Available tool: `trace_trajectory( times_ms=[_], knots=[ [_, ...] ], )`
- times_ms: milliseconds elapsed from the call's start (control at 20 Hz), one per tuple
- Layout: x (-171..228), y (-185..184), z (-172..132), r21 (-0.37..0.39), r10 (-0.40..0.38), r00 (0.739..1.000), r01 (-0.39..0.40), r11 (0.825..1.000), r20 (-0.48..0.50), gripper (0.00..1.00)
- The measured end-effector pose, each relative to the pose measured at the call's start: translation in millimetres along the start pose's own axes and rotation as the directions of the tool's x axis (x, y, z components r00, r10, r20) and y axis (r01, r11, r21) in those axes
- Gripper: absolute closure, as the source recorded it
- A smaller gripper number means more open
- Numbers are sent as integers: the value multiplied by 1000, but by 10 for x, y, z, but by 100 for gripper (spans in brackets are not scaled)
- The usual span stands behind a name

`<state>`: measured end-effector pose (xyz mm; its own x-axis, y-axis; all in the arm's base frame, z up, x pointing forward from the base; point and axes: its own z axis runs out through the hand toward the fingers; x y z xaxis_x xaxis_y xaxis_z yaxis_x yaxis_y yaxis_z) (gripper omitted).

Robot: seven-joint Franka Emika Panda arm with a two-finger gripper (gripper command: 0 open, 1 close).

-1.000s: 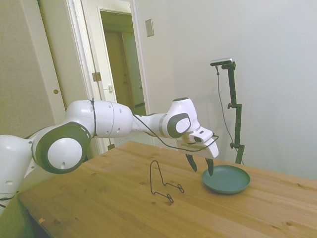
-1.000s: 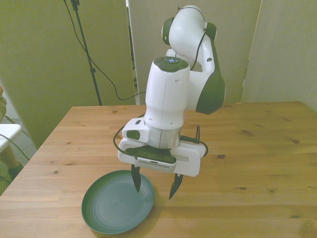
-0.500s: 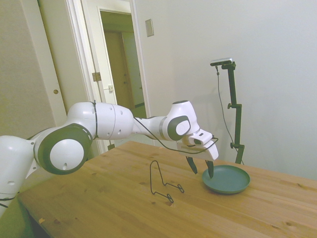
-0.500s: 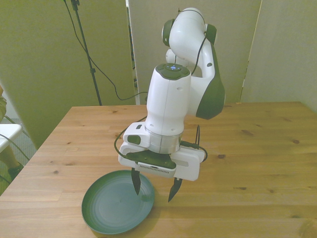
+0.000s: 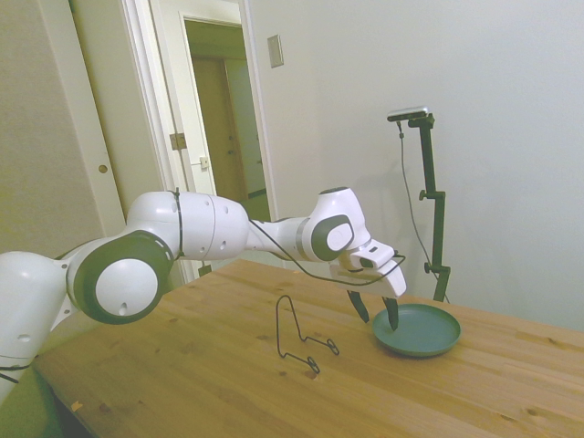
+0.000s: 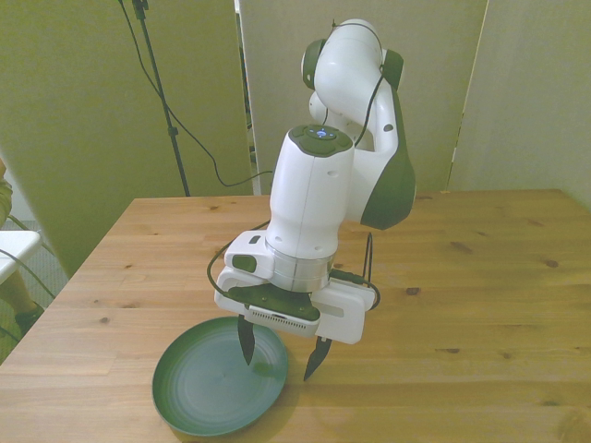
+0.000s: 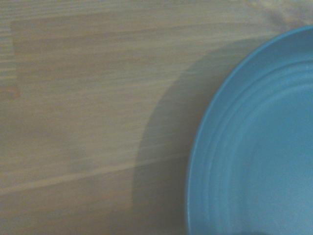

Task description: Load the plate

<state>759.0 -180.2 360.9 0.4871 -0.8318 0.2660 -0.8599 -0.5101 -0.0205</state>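
Note:
The teal plate (image 5: 418, 330) (image 6: 208, 392) lies flat on the wooden table, near the bottom left of the front view. My gripper (image 5: 375, 313) (image 6: 275, 355) hangs open over the plate's rim. One dark finger (image 6: 245, 341) points down inside the plate. The other finger (image 6: 313, 358) stands just outside the rim over bare wood. The plate's rim is between them. The wrist view shows a curved part of the plate (image 7: 259, 156) with ringed ridges, beside table wood.
A thin black wire stand (image 5: 301, 334) rises from the table, left of the plate in the side view; the arm hides most of it in the front view. The table's front edge is out of sight in the front view.
The gripper has sunk lower and shifted slightly toward the front view's left, closer to the plate's rim. The plate has not moved.

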Motion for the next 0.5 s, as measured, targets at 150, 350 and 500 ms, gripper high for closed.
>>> trace_trajectory(
  times_ms=[150,350,500],
  knots=[
    [12,-3,5,-7,0,1000,0,1000,-1,100],
    [38,-2,21,-22,-4,1000,3,1000,-15,100],
    [47,4,32,-27,-1,1000,0,1000,-17,100]
  ],
)
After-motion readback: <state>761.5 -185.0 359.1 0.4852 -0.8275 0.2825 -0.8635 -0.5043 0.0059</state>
